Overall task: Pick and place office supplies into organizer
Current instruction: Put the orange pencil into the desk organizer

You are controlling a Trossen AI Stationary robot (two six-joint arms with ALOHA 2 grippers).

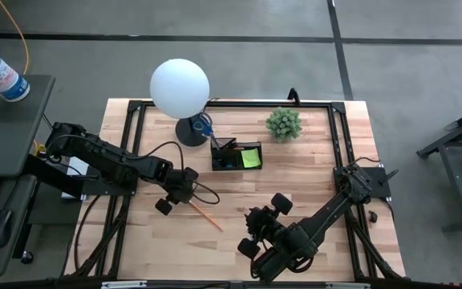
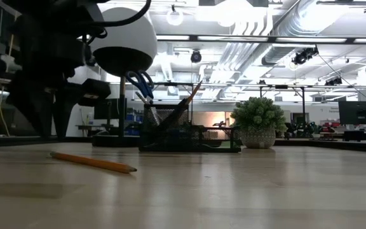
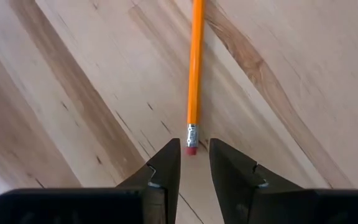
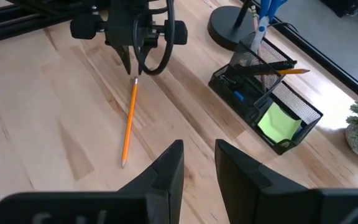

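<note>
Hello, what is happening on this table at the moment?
The left gripper is low over the table, its open fingers just above the eraser end of an orange pencil that lies flat on the wood. The black organizer already contains scissors, a pencil and a green sticky-note pad. The right gripper waits nearby, open and empty.

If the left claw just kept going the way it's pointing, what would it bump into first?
Most likely the eraser end of the thin orange pencil lying on the wooden table; the left gripper sits open right at it.
</note>
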